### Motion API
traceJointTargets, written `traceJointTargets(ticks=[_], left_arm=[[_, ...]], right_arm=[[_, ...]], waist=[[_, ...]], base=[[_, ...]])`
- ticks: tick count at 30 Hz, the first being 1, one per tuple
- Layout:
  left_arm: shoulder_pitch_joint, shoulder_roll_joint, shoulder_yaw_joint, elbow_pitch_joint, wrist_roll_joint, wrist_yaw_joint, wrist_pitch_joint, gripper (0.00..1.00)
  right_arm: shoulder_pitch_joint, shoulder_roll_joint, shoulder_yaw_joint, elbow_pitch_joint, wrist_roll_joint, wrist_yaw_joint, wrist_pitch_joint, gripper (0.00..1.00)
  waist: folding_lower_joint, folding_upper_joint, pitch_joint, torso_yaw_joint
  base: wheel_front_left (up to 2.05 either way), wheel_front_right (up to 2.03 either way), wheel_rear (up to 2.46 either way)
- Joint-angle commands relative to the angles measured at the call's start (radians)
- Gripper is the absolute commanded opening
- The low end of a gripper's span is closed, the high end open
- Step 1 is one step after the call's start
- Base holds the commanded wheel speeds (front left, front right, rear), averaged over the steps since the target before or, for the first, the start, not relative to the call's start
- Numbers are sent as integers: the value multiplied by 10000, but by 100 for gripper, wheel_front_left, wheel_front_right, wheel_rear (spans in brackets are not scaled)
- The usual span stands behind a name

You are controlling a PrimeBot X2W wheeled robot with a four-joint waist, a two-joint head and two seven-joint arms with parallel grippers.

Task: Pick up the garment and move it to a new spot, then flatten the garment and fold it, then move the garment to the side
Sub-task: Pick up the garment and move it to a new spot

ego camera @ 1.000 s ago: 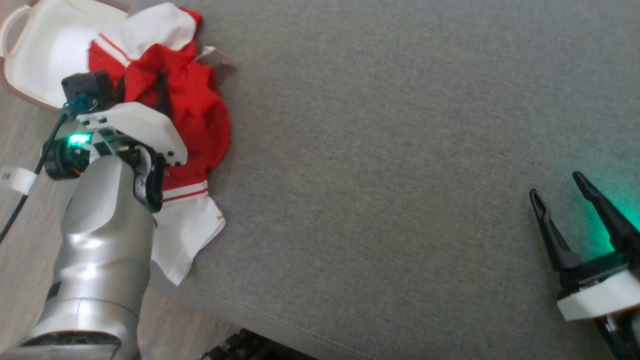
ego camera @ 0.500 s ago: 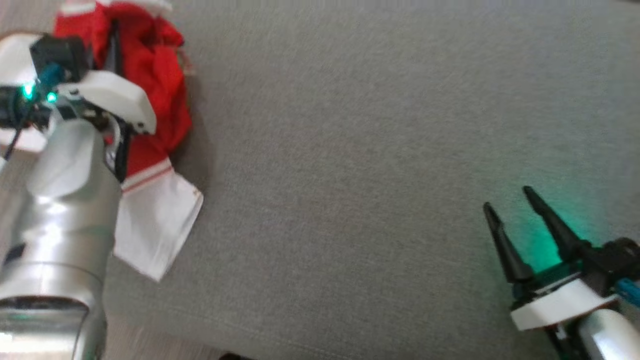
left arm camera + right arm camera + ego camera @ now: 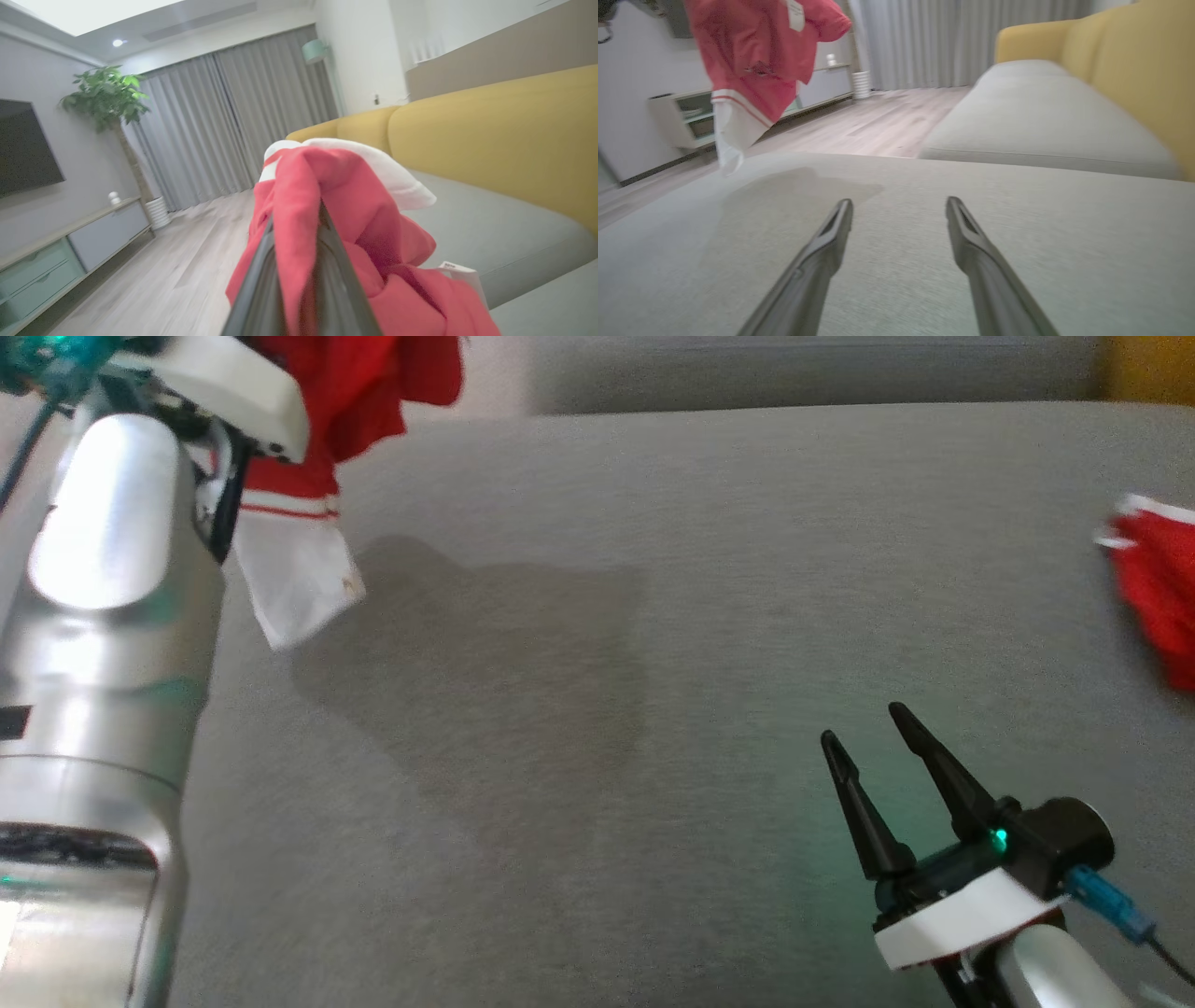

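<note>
Closed on the red-and-white cloth garment [image 3: 373, 383], the left claw [image 3: 296, 219] has lifted it off the grey fabric cushion [image 3: 653, 616], so the move can begin; the right claw [image 3: 866, 726] is open, empty.

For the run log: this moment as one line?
phase: carry | left gripper: shut on garment, hanging above grey cushion | right gripper: open, empty | red cloth on cushion's right

Hidden, cut off, unreadable.
Head view's top edge cuts the garment [image 3: 355, 392]; left gripper [image 3: 297, 219] has its fingertips buried in red folds. At the right edge, red cloth [image 3: 1158, 597]: blurred, cropped, unidentifiable. The white tag [image 3: 795, 14] has print too small to read.
</note>
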Motion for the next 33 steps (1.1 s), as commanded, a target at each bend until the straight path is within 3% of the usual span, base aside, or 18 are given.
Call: traceJointTargets(ticks=[1,6,12,19,22,23,24,25,28,33], left_arm=[[-592,269,104,-405,-30,-45,32,0],[-90,-120,-358,-647,-195,-102,-89,0],[1563,-879,-1208,-552,-580,-136,-278,0],[3815,-1394,-2301,-33,-1150,-142,-647,0],[4531,-1418,-2987,-472,-1849,-134,-759,0],[4717,-1420,-3220,-706,-2116,-79,-785,5],[4865,-1421,-3448,-937,-2330,33,-805,95],[5000,-1422,-3629,-1157,-2532,200,-820,100],[5229,-1423,-3888,-1667,-2850,589,-836,100],[6169,-1424,-3645,-3558,-2661,1911,-843,100]], right_arm=[[-183,-13,178,-297,-71,-9,-105,100],[-251,153,224,-327,-55,-9,-105,100],[-274,327,202,-307,-57,-9,-106,100],[-281,500,226,-198,-106,-9,-106,100],[-240,501,185,-105,-106,-9,-106,100],[-210,497,168,-74,-108,-9,-106,100],[-169,500,157,-35,-109,-9,-106,100],[-127,507,163,-1,-113,-9,-106,100],[-4,523,161,70,-129,-9,-106,100],[491,645,41,250,-156,-9,-106,100]], waist=[[3,0,-671,-1426],[3,0,-386,-2579],[3,0,153,-3464],[3,0,505,-3782],[3,0,483,-3657],[3,0,438,-3572],[3,0,359,-3466],[3,0,268,-3370],[3,0,-4,-3121],[3,0,-927,-2337]], base=[[0,0,0],[0,0,0],[0,0,0],[0,0,0],[0,0,0],[0,0,0],[0,0,0],[0,0,0],[0,0,0],[0,0,0]])
